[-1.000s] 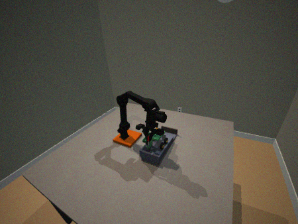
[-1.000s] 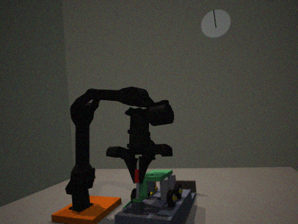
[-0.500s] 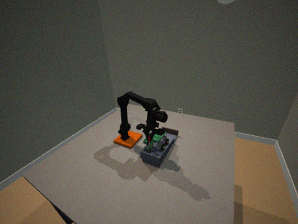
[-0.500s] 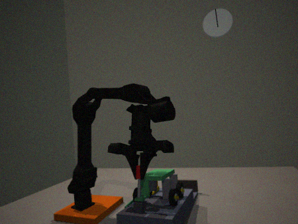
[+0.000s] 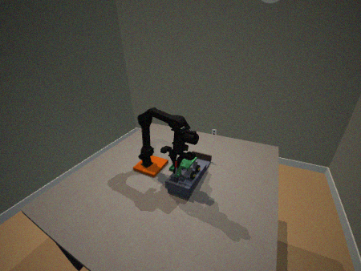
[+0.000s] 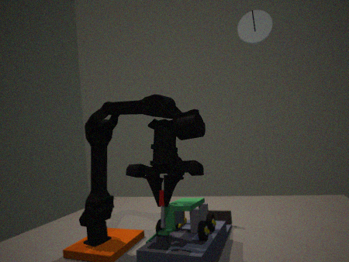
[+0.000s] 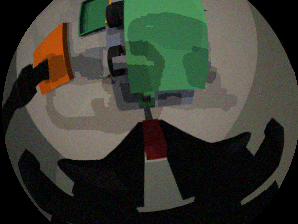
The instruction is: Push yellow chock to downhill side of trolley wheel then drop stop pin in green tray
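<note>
My gripper (image 6: 162, 194) (image 5: 175, 161) (image 7: 149, 124) is shut on the red head of the stop pin (image 6: 161, 199) (image 7: 154, 149), and points straight down. The pin's grey shaft (image 6: 163, 218) hangs below it at one end of the trolley; I cannot tell where its lower tip ends. The trolley (image 6: 188, 202) (image 5: 187, 163) (image 7: 166, 36) has a green top and black wheels with yellow hubs (image 6: 204, 229), and stands on the grey-blue ramp (image 6: 182, 249) (image 5: 184, 185). The green tray (image 7: 93, 16) lies beside the ramp.
The arm's orange base plate (image 6: 104, 243) (image 5: 152, 166) (image 7: 53, 59) lies left of the ramp. The ramp and tray sit on a large grey table (image 5: 120, 224) with the floor beyond its edges.
</note>
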`<state>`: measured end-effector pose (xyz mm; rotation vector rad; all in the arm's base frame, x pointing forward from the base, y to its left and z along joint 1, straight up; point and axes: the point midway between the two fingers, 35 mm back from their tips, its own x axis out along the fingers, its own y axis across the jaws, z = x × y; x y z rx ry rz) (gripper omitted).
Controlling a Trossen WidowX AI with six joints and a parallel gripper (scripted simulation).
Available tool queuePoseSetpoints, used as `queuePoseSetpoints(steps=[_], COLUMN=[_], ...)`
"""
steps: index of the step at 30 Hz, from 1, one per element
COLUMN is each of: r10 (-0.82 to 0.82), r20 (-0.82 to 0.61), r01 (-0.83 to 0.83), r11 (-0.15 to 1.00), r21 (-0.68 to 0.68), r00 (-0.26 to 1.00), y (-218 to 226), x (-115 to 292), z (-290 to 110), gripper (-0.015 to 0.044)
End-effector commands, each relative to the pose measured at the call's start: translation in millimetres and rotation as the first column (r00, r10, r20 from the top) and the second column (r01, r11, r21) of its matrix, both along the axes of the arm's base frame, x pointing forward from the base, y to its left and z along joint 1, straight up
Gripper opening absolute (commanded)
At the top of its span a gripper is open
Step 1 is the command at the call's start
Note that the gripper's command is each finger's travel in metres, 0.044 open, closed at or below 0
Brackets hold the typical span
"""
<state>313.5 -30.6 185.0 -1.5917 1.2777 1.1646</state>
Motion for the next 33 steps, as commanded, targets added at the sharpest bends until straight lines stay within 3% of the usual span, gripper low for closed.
queuePoseSetpoints(steps=[1, 19, 33], r10=[0.002, 0.002, 0.002], r20=[0.005, 0.005, 0.002], r01=[-0.002, -0.002, -0.002], r11=[1.0, 1.0, 1.0], r21=[-0.004, -0.007, -0.008], r00=[1.0, 1.0, 1.0], y=[-4, -30, -39], x=[2, 7, -36], z=[3, 8, 3], gripper=[0.0, 0.0, 0.0])
